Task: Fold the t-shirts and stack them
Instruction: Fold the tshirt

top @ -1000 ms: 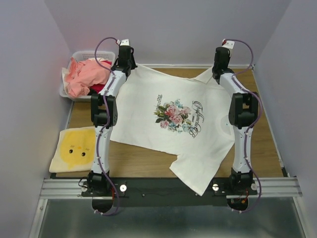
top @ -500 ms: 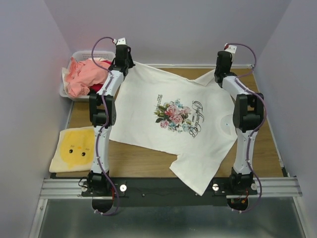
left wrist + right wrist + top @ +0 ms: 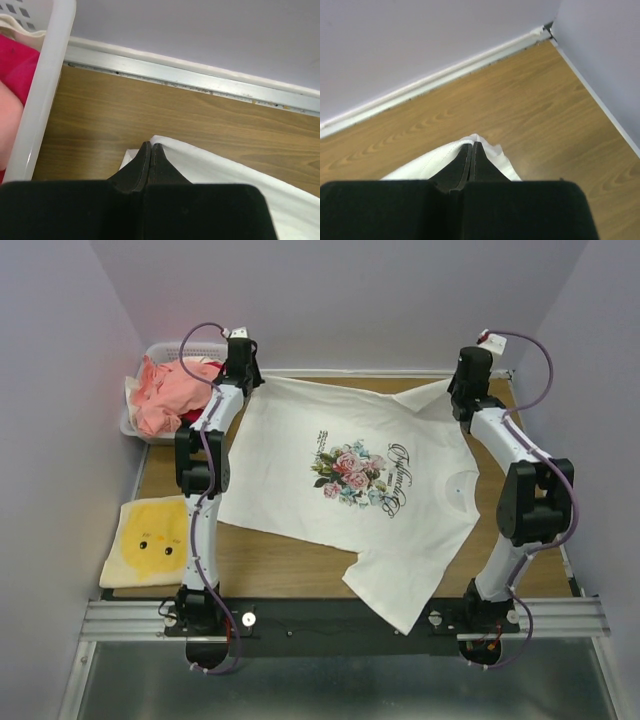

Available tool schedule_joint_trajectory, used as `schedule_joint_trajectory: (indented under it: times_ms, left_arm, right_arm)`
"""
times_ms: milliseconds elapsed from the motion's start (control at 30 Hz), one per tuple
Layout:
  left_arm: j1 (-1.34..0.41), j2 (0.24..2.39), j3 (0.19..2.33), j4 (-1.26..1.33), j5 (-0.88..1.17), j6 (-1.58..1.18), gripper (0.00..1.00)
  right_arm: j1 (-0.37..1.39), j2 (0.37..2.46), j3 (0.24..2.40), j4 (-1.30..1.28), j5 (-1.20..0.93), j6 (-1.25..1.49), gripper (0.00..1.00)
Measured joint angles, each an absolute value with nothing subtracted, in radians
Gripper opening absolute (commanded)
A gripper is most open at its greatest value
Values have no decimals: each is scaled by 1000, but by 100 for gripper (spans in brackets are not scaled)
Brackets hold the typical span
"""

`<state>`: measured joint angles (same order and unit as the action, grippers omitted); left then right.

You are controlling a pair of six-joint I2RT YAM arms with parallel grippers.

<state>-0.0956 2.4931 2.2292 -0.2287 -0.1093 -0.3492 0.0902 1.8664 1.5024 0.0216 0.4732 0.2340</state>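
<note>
The white floral t-shirt [image 3: 350, 480] lies spread face up on the wooden table, its far edge stretched between both arms. My left gripper [image 3: 243, 368] is shut on the shirt's far left corner; in the left wrist view [image 3: 150, 146] white cloth [image 3: 210, 165] shows round the closed jaws. My right gripper [image 3: 468, 380] is shut on the far right corner; the right wrist view [image 3: 472, 145] shows the white hem [image 3: 435, 160] pinched there. Salmon-pink [image 3: 175, 390] and red [image 3: 197, 418] t-shirts are heaped in the basket.
A white lattice basket [image 3: 160, 348] stands at the far left; its rim shows in the left wrist view [image 3: 45, 90]. A folded yellow cloth with a face print [image 3: 152, 540] lies at the near left. The back wall is close to both grippers, the right wall to the right one.
Both grippers moved outward, the right one farther right. The shirt's far edge is pulled taut and flatter.
</note>
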Motion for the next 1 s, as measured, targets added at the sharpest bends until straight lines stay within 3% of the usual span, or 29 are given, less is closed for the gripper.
schedule_joint_trajectory:
  times_ms: [433,1000]
  left_arm:
    - [-96,2365,2063,-259,-144,-343,0]
    - [-100,2157,1698,-246,-146,-378,0]
  right_arm:
    - [90,1568,1176,-77,452,326,1]
    - [90,1362,973,-184,402,413,1]
